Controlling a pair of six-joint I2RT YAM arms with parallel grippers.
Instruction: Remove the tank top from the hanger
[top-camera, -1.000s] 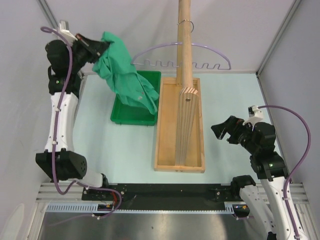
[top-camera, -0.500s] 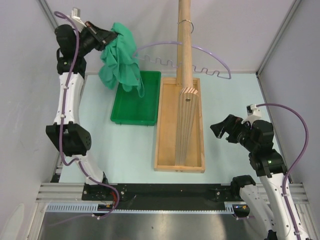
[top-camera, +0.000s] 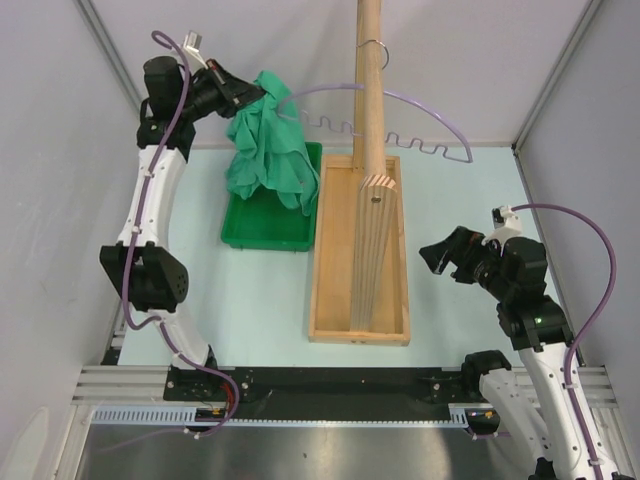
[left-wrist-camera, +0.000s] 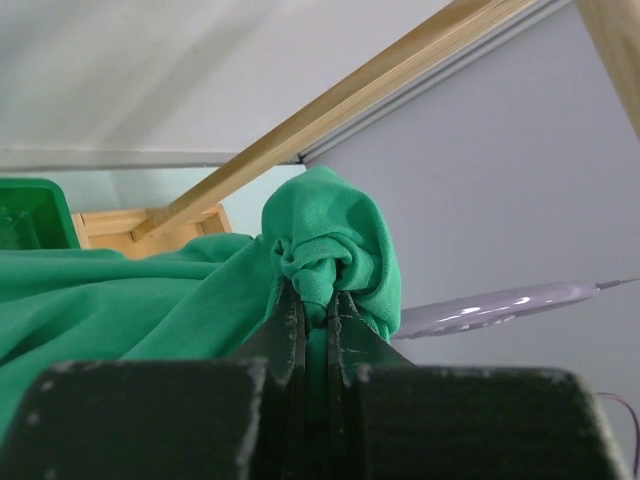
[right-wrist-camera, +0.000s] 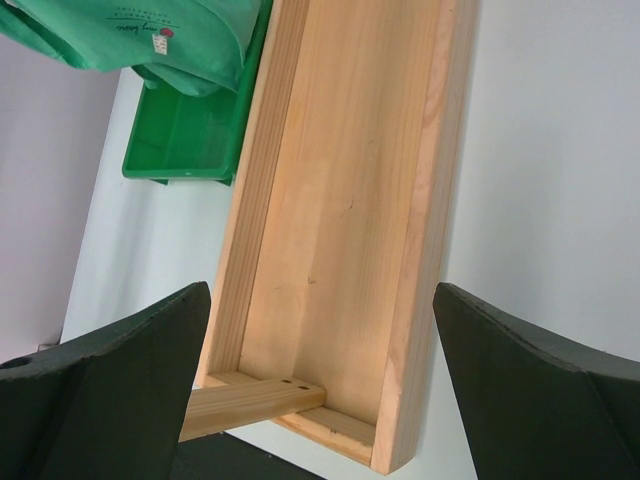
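**Status of removal**

1. Left hand: the fingers are pressed together on a bunched fold of the tank top. The pinched knot bulges just past the fingertips. The rest of the garment hangs limp below the hand, its lower edge over the green tray.
2. Hanger: its hook sits on the wooden pole, and the arm on the side away from the left hand is bare, with every notch exposed. The near arm runs up to the cloth knot. In the left wrist view its tip shows just beside the knot, on the far side from the draped cloth. The views do not settle whether the tip touches the cloth or a strap is looped on it.
3. Right hand: fingers spread wide, holding nothing, well apart from the garment and hanger. The wooden base on the counter lies directly beyond its fingertips.

**Assessment**

Removal appears nearly complete: the garment's weight hangs from the left hand, not the hanger. What is left, by this judgement, is to carry the knot clear of the near hanger tip and confirm nothing is snagged.
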